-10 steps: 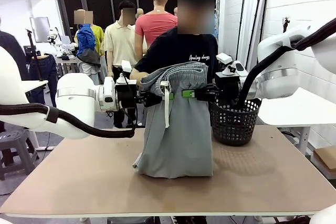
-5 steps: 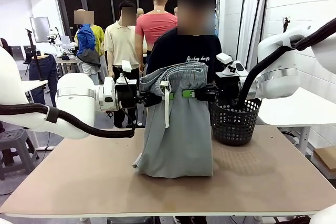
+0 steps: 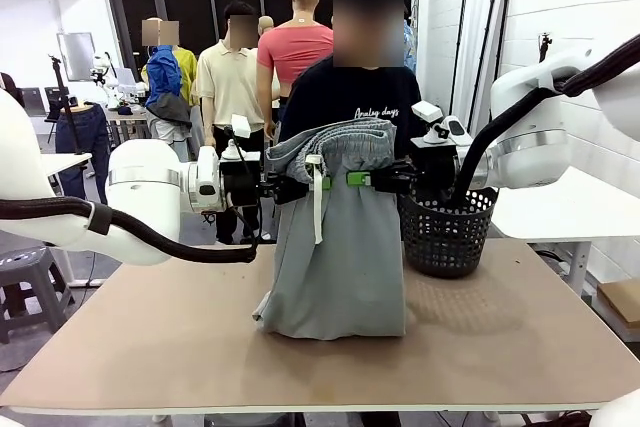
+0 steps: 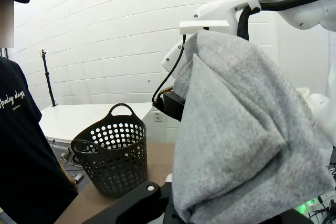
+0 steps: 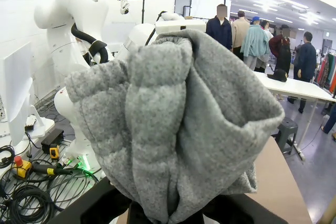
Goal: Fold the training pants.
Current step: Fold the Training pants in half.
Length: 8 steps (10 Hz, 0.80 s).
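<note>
The plain tan surface [image 3: 200, 347] carries two things. The training pants [image 3: 335, 247] hang upright with their flat lower end resting on it about mid-width. The black mesh basket [image 3: 447, 232] stands on the surface just right of the pants and slightly farther back, close beside the fabric.

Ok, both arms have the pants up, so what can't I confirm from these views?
- Left wrist view: the training pants drape over the jaws, hiding the grip.
- Right wrist view: the same cloth covers its jaws.
- Front view: the pants hide the table behind them; the legs hang flat together, so leg layout is unclear.
- Front view: inside of the basket can't be seen.
</note>
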### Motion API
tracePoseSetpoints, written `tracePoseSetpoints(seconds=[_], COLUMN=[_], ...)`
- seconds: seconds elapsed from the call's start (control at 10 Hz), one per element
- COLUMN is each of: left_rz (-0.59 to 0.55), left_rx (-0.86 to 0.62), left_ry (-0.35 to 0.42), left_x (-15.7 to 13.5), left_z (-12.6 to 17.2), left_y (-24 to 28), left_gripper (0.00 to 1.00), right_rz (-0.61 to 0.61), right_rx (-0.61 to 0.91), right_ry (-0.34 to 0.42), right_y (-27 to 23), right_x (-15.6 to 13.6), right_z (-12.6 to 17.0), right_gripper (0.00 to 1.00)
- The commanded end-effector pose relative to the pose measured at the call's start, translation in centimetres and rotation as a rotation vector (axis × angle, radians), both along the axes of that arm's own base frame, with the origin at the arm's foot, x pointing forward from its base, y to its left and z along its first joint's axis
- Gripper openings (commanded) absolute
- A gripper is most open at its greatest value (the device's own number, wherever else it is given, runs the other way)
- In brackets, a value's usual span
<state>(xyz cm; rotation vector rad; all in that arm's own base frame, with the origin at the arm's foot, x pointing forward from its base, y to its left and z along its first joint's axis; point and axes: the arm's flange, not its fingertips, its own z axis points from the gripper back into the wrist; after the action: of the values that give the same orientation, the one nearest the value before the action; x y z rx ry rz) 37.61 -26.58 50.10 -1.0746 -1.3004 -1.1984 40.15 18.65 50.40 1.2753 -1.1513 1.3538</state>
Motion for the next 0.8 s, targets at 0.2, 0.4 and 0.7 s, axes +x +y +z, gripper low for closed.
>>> tracePoseSetpoints(seconds=[0.2, 0.4, 0.7], left_rz=[0.007, 0.007, 0.007], left_rx=[0.0, 0.0, 0.0], left_ry=[-0.003, -0.003, -0.003], left_x=[0.01, 0.01, 0.01], left_z=[0.33, 0.33, 0.33], left_y=[-0.13, -0.13, -0.13], left_gripper=[0.0, 0.0, 0.0], right_rz=[0.003, 0.003, 0.003], right_rx=[0.009, 0.009, 0.009], right_ry=[0.005, 0.005, 0.005], right_y=[-0.01, -0.01, -0.01], right_x=[-0.11, -0.11, -0.11], right_z=[-0.01, -0.01, -0.01], right_gripper=[0.0, 0.0, 0.0])
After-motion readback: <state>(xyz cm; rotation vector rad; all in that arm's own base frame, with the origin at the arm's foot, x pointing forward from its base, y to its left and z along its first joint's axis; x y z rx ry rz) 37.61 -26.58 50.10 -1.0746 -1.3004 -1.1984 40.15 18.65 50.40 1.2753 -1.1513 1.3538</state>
